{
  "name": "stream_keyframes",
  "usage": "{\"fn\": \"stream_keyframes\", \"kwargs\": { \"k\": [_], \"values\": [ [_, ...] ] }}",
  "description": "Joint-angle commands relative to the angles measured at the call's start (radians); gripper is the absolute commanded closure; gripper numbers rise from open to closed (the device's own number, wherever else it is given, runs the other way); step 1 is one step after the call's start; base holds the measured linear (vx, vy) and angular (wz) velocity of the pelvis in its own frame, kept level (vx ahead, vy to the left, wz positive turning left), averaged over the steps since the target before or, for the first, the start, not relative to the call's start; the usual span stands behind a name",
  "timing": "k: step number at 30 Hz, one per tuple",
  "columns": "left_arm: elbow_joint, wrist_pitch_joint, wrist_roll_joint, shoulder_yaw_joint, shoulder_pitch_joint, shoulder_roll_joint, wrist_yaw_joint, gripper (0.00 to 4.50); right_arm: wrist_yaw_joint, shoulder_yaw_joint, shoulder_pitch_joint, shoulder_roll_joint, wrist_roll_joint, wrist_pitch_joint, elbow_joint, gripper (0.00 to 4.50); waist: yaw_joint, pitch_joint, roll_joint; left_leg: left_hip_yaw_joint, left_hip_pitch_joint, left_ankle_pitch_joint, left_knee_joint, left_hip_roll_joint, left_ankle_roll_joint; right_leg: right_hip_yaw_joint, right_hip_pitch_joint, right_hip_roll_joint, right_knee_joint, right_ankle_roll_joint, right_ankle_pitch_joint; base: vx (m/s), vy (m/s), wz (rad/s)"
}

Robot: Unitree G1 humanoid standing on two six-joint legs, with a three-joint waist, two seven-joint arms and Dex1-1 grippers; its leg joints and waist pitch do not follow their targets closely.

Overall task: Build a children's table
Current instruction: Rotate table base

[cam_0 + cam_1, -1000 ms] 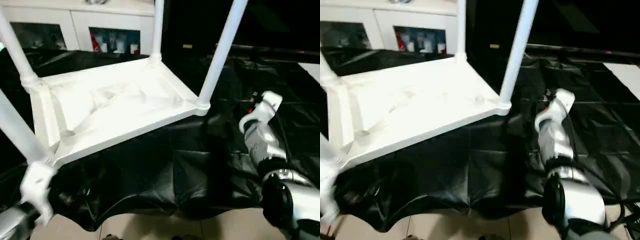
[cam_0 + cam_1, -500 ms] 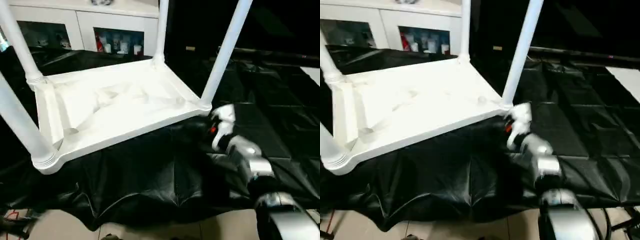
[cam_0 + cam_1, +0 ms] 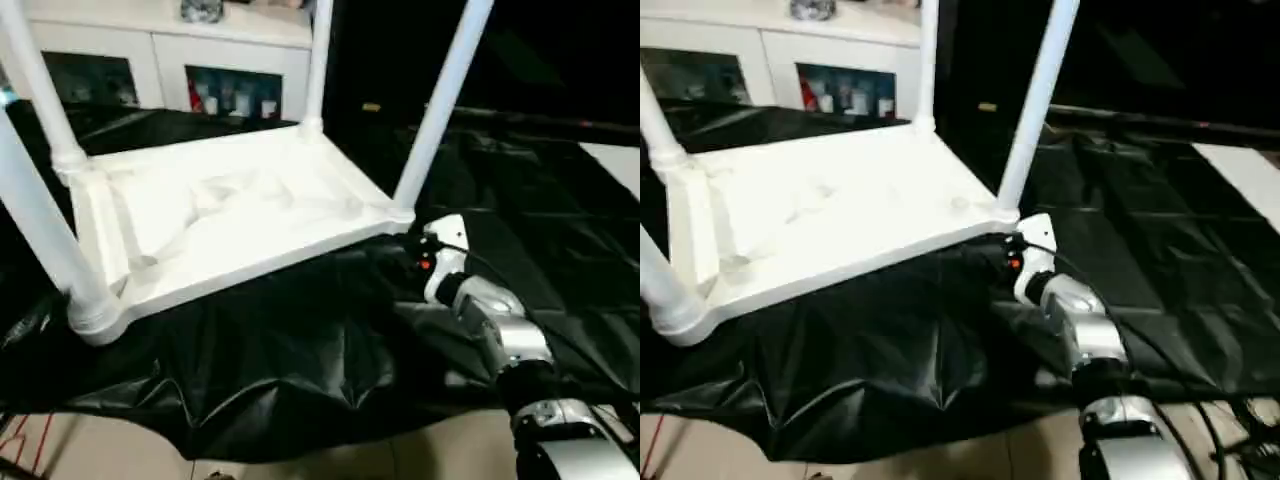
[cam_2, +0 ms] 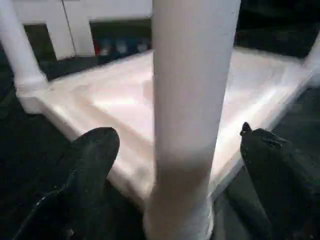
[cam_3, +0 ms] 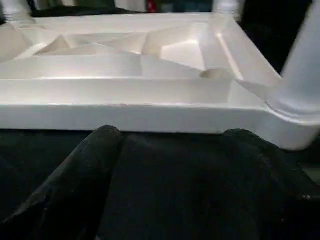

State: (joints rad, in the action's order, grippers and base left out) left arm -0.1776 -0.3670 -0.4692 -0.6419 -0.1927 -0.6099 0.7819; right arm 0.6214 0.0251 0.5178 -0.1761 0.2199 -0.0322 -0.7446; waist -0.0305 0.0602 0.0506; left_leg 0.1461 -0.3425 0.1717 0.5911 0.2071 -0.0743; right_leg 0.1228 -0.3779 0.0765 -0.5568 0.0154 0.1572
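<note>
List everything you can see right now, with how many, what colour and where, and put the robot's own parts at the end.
tabletop: one, white, lying upside down on the black sheet, ribbed underside up.
legs: four, white, standing up from the tabletop's corners.
black sheet: one, black, crinkled, spread under the tabletop and hanging over the near edge.
cabinet: one, white with glass doors, behind the tabletop, small items inside.
floor: light tiles, along the near edge below the sheet.
right forearm: one, silver, reaching toward the tabletop's near right corner.
right hand: one, black fingers, open, just short of the tabletop's long edge.
left hand: one, black fingers, open, one either side of a leg without touching it.
</note>
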Motion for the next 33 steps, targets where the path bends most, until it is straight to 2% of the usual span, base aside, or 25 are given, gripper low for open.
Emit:
{"fn": "stream_keyframes", "kwargs": {
  "k": [1,2,4,5,6,7,8,9,10,11,12,13,14,15,16,17,18,19,20,23,24,26,27,28,33],
  "values": [
    [-0.045,-0.014,-0.026,0.064,0.036,0.042,-0.038,0.04,-0.047,0.012,-0.004,-0.002,-0.016,-0.002,0.024,0.8,0.011,-0.031,-0.04,-0.03,0.024,0.769,-0.115,0.035,-0.07,-0.012,0.024,0.049,0.085,0.053,0.591,0.0,0.0,0.0],
    [-0.057,-0.019,-0.038,0.079,0.052,0.06,-0.049,0.04,-0.058,0.015,-0.002,0.001,-0.015,-0.004,0.023,0.8,0.012,-0.025,-0.035,-0.028,0.023,0.804,-0.125,0.039,-0.07,-0.002,0.026,0.041,0.083,0.045,0.603,0.0,0.0,0.0],
    [-0.058,-0.018,-0.031,0.111,0.094,0.091,-0.088,0.04,-0.073,0.019,-0.003,0.007,-0.017,-0.009,0.027,0.8,0.007,-0.023,-0.041,-0.021,0.022,0.835,-0.138,0.043,-0.07,0.005,0.032,0.03,0.067,0.043,0.596,0.0,0.0,0.0],
    [-0.048,-0.011,-0.01,0.134,0.125,0.106,-0.121,0.04,-0.08,0.02,-0.003,0.012,-0.018,-0.011,0.027,0.8,-0.009,-0.02,-0.052,-0.003,-0.003,0.869,-0.177,0.057,-0.073,0.005,0.056,0.011,0.006,0.056,0.543,-0.076,-0.046,0.08],
    [-0.043,-0.009,-0.004,0.152,0.148,0.117,-0.134,0.04,-0.083,0.019,-0.003,0.015,-0.021,-0.011,0.028,0.8,-0.026,-0.016,-0.052,0.011,-0.047,0.898,-0.22,0.074,-0.068,-0.001,0.091,-0.003,-0.087,0.052,0.484,-0.076,-0.046,0.08],
    [-0.05,-0.022,-0.007,0.185,0.176,0.135,-0.143,0.04,-0.089,0.014,-0.004,0.02,-0.026,-0.011,0.027,0.8,-0.084,-0.028,-0.017,0.086,-0.027,0.817,-0.196,0.059,-0.032,-0.091,0.05,-0.004,-0.173,0.028,0.479,-0.057,-0.096,0.18],
    [-0.05,-0.022,-0.007,0.185,0.176,0.135,-0.143,0.04,-0.089,0.014,-0.004,0.02,-0.026,-0.011,0.027,0.8,-0.077,-0.036,0.039,0.059,0.049,0.665,-0.06,0.021,-0.048,-0.124,-0.041,0.039,-0.029,-0.051,0.812,0.06,-0.158,0.16],
    [-0.064,-0.034,-0.015,0.204,0.18,0.139,-0.132,0.04,-0.103,0.013,-0.001,0.022,-0.031,-0.014,0.021,0.8,-0.067,-0.02,0.047,0.037,0.096,0.336,0.14,-0.016,-0.03,-0.155,-0.145,0.123,0.149,-0.094,1.313,0.06,-0.158,0.16],
    [-0.072,-0.042,-0.019,0.217,0.182,0.141,-0.126,0.04,-0.113,0.013,0.002,0.023,-0.034,-0.017,0.016,0.8,-0.074,-0.021,0.028,0.004,0.038,0.227,0.116,-0.019,-0.003,-0.196,-0.063,0.156,0.123,-0.062,1.277,0.107,-0.094,-0.06],
    [-0.088,-0.053,-0.029,0.235,0.184,0.143,-0.117,0.04,-0.139,0.013,0.011,0.024,-0.043,-0.013,-0.003,0.8,-0.104,-0.042,0.017,-0.014,-0.004,0.202,0.016,0.003,-0.018,-0.17,0.007,0.127,0.045,-0.028,0.99,0.071,-0.037,0.04],
    [-0.112,-0.081,-0.062,0.255,0.187,0.147,-0.101,0.04,-0.178,0.015,0.026,0.026,-0.054,-0.012,-0.034,0.8,-0.109,-0.063,0.015,0.004,0.038,0.193,-0.033,0.015,-0.034,-0.13,-0.018,0.044,-0.014,0.056,0.505,0.071,-0.037,0.04],
    [-0.128,-0.111,-0.098,0.266,0.19,0.149,-0.086,0.04,-0.207,0.016,0.039,0.027,-0.061,-0.016,-0.06,0.8,-0.104,-0.072,-0.008,0.013,0.048,0.144,-0.044,0.017,-0.029,-0.119,-0.018,0.028,-0.046,0.162,0.146,0.006,-0.072,0.29],
    [-0.147,-0.151,-0.139,0.277,0.188,0.145,-0.067,0.04,-0.222,0.013,0.049,0.026,-0.069,-0.017,-0.083,0.8,-0.094,-0.069,-0.003,0.018,0.041,0.167,-0.049,0.016,-0.017,-0.113,-0.014,0.02,-0.041,0.194,0.102,-0.026,-0.033,0.19],
    [-0.169,-0.183,-0.172,0.295,0.184,0.135,-0.045,0.04,-0.233,0.008,0.058,0.027,-0.08,-0.012,-0.104,0.8,-0.089,-0.053,-0.004,0.023,0.026,0.303,-0.054,0.012,-0.019,-0.114,-0.013,0.024,-0.021,0.213,0.221,-0.026,-0.033,0.19],
    [-0.203,-0.23,-0.214,0.334,0.183,0.121,-0.016,0.04,-0.246,0.001,0.078,0.03,-0.096,-0.002,-0.145,0.8,-0.091,-0.055,0.001,0.023,0.028,0.36,-0.051,0.011,-0.03,-0.116,-0.013,0.035,-0.016,0.204,0.316,0.0,0.0,0.0],
    [-0.211,-0.239,-0.219,0.352,0.188,0.118,-0.012,0.04,-0.249,0.002,0.086,0.034,-0.1,0.0,-0.16,0.8,-0.09,-0.054,0.005,0.024,0.026,0.37,-0.053,0.012,-0.03,-0.117,-0.014,0.035,-0.01,0.194,0.346,0.0,0.0,0.0],
    [-0.217,-0.248,-0.224,0.368,0.195,0.117,-0.009,0.04,-0.252,0.003,0.096,0.039,-0.102,0.003,-0.175,0.8,-0.088,-0.047,0.005,0.022,0.02,0.39,-0.056,0.014,-0.035,-0.118,-0.015,0.038,-0.003,0.17,0.4,0.0,0.0,0.0],
    [-0.222,-0.252,-0.223,0.397,0.211,0.127,-0.007,0.04,-0.257,0.0,0.112,0.046,-0.108,0.006,-0.199,0.8,-0.086,-0.048,0.019,0.02,0.015,0.385,-0.058,0.016,-0.039,-0.118,-0.011,0.041,-0.001,0.148,0.432,0.0,0.0,0.0],
    [-0.222,-0.248,-0.213,0.423,0.23,0.141,-0.007,0.04,-0.26,-0.009,0.127,0.051,-0.117,0.008,-0.222,0.8,-0.087,-0.048,0.013,0.017,0.012,0.377,-0.061,0.017,-0.042,-0.118,-0.007,0.044,-0.003,0.14,0.44,0.0,0.0,0.0],
    [-0.208,-0.233,-0.189,0.489,0.284,0.18,-0.006,0.04,-0.271,-0.03,0.169,0.068,-0.139,0.017,-0.283,0.8,-0.074,-0.053,0.026,0.019,0.001,0.306,-0.062,0.019,-0.055,-0.118,0.001,0.049,-0.003,0.12,0.405,0.0,0.0,0.0],
    [-0.207,-0.231,-0.188,0.496,0.29,0.184,-0.005,0.04,-0.272,-0.031,0.173,0.07,-0.141,0.018,-0.29,0.8,-0.07,-0.054,0.023,0.019,-0.004,0.285,-0.061,0.019,-0.06,-0.119,0.005,0.051,-0.004,0.116,0.386,0.0,0.0,0.0],
    [-0.211,-0.243,-0.191,0.531,0.318,0.203,-0.008,0.04,-0.28,-0.034,0.195,0.08,-0.149,0.022,-0.319,0.8,-0.064,-0.057,0.035,0.019,-0.011,0.248,-0.06,0.02,-0.062,-0.116,0.011,0.051,-0.008,0.111,0.359,0.0,0.0,0.0],
    [-0.212,-0.248,-0.194,0.545,0.328,0.211,-0.007,0.04,-0.284,-0.036,0.203,0.084,-0.152,0.023,-0.329,0.8,-0.061,-0.061,0.032,0.02,-0.009,0.218,-0.057,0.02,-0.062,-0.117,0.01,0.05,-0.014,0.121,0.31,0.0,0.0,0.0],
    [-0.216,-0.257,-0.2,0.576,0.348,0.224,-0.008,0.04,-0.285,-0.034,0.217,0.09,-0.156,0.027,-0.347,0.8,-0.057,-0.063,0.043,0.021,-0.019,0.176,-0.054,0.019,-0.057,-0.117,0.018,0.05,-0.022,0.13,0.256,0.0,0.0,0.0],
    [-0.204,-0.266,-0.2,0.695,0.425,0.287,0.01,0.04,-0.281,-0.032,0.257,0.113,-0.165,0.046,-0.392,0.8,-0.054,-0.067,0.049,0.028,-0.016,0.089,-0.049,0.019,-0.05,-0.115,0.019,0.046,-0.037,0.167,0.09,0.0,0.0,0.0]
  ]
}}
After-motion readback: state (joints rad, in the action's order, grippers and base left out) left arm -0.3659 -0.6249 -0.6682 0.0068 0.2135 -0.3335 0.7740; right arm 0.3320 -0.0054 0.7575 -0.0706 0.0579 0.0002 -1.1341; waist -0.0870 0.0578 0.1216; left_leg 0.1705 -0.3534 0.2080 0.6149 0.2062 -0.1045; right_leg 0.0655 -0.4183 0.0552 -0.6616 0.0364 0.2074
